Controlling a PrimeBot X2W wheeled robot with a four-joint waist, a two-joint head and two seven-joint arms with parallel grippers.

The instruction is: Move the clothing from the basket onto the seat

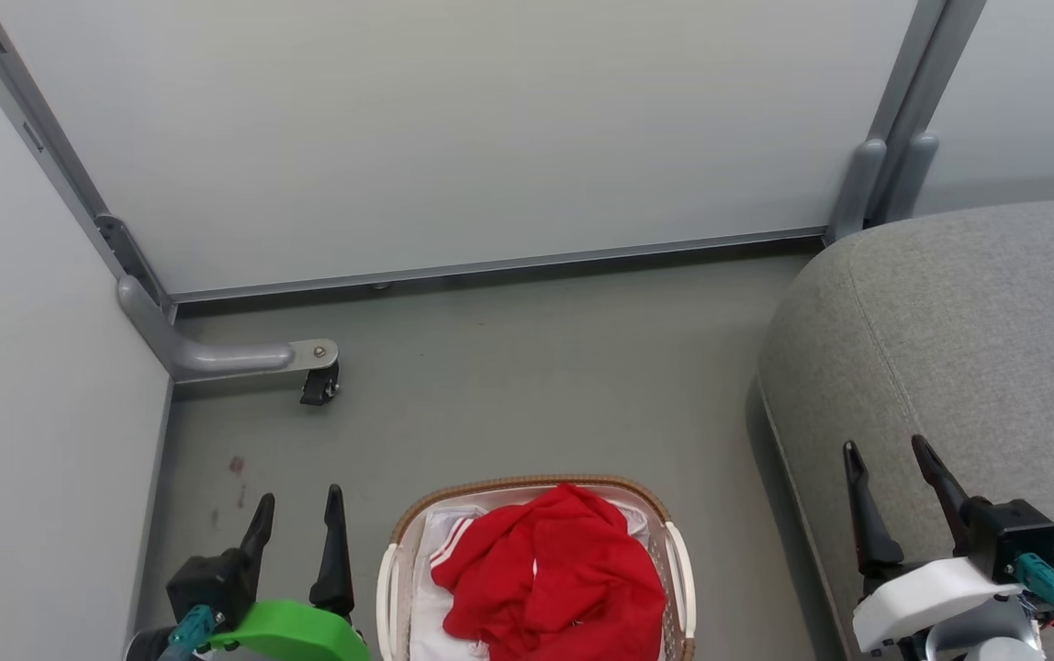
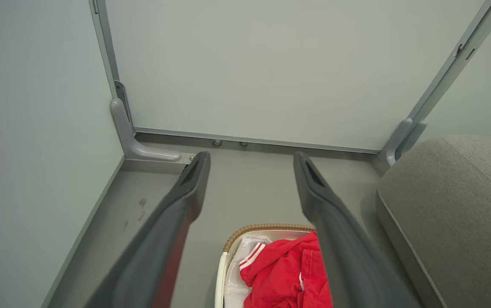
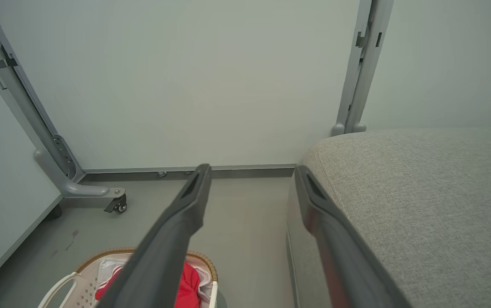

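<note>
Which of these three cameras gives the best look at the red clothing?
The head view: the clothing lies heaped in the basket with nothing in front. The left wrist view cuts it off at the bottom, a finger of the left tool covering part. The right wrist view leaves a sliver behind the right tool.

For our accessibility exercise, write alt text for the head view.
A red garment lies heaped in a white basket on the floor, between the open left gripper and open right gripper. A grey sofa stands at the right.
</note>
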